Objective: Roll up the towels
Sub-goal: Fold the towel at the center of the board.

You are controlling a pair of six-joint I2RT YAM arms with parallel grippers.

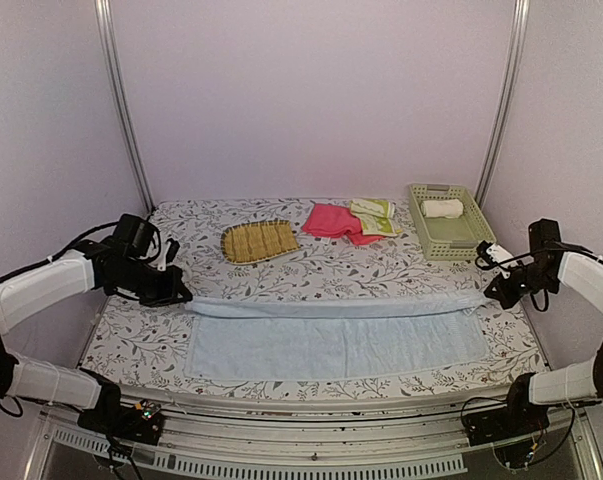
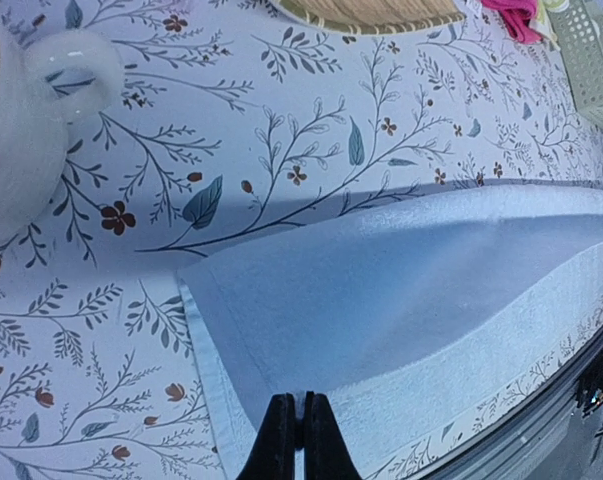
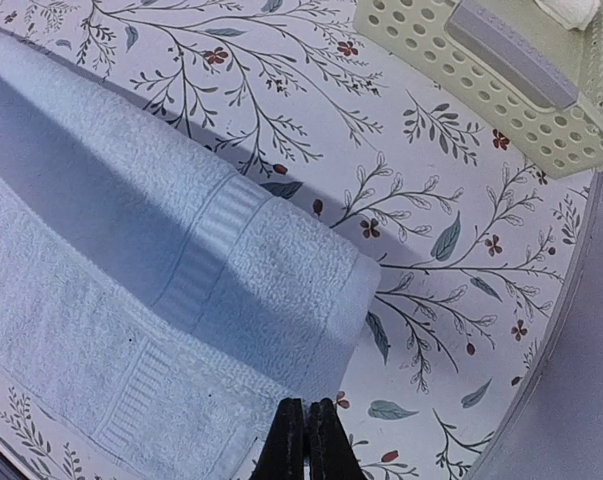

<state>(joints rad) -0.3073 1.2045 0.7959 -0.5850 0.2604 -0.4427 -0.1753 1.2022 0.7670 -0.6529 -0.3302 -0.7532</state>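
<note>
Top external shows the left hand (image 1: 184, 297) and right hand (image 1: 491, 293) each clamped on one end of the blue towel (image 1: 341, 342), its far edge folded.

Left arm (image 1: 43, 285): white forearm sloping inward from the left, wrist bent down.
Left gripper (image 1: 179, 292): held low, fingers pressed together on the left end of the light blue towel (image 1: 331, 345).
Right arm (image 1: 586, 275): reaching in from the right, wrist dropped.
Right gripper (image 1: 494, 289): held low, fingers pinched together on the same towel's right end.
</note>
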